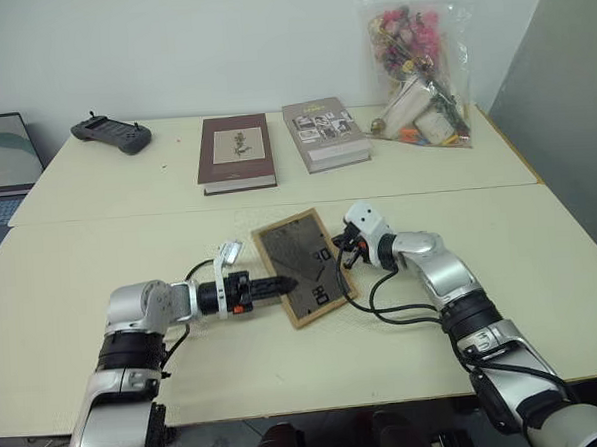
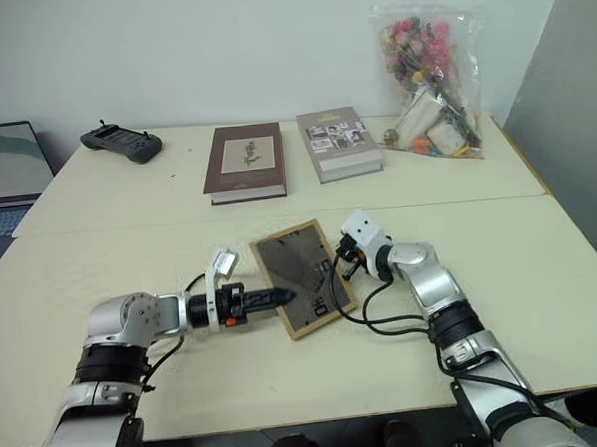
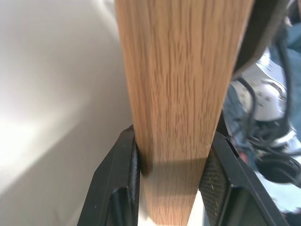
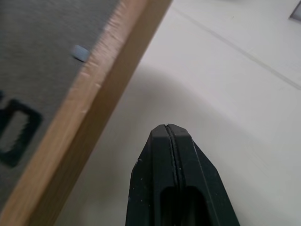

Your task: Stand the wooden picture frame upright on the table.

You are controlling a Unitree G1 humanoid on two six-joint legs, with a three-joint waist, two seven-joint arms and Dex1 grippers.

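Left gripper (image 1: 282, 284): fingers (image 3: 124, 179) clamped on the left edge of the small light-wood picture frame (image 1: 306, 266), dark grey back up, tilted mid-bench, near the seam of the cream flat-topped bench (image 1: 99, 244). Right gripper (image 1: 337, 248): fingers pressed together, empty, just beside the frame's right edge. Frame should be rotated upright slowly, stand folded out, bottom edge kept on the bench.

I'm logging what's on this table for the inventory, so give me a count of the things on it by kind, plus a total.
Books: 2, maroon book and grey book
Picture frames: 1, frame
Controllers: 1, black controller
Bags: 1, clear bag of flowers and small items
Laptops: 1, laptop at the left edge
Total: 6
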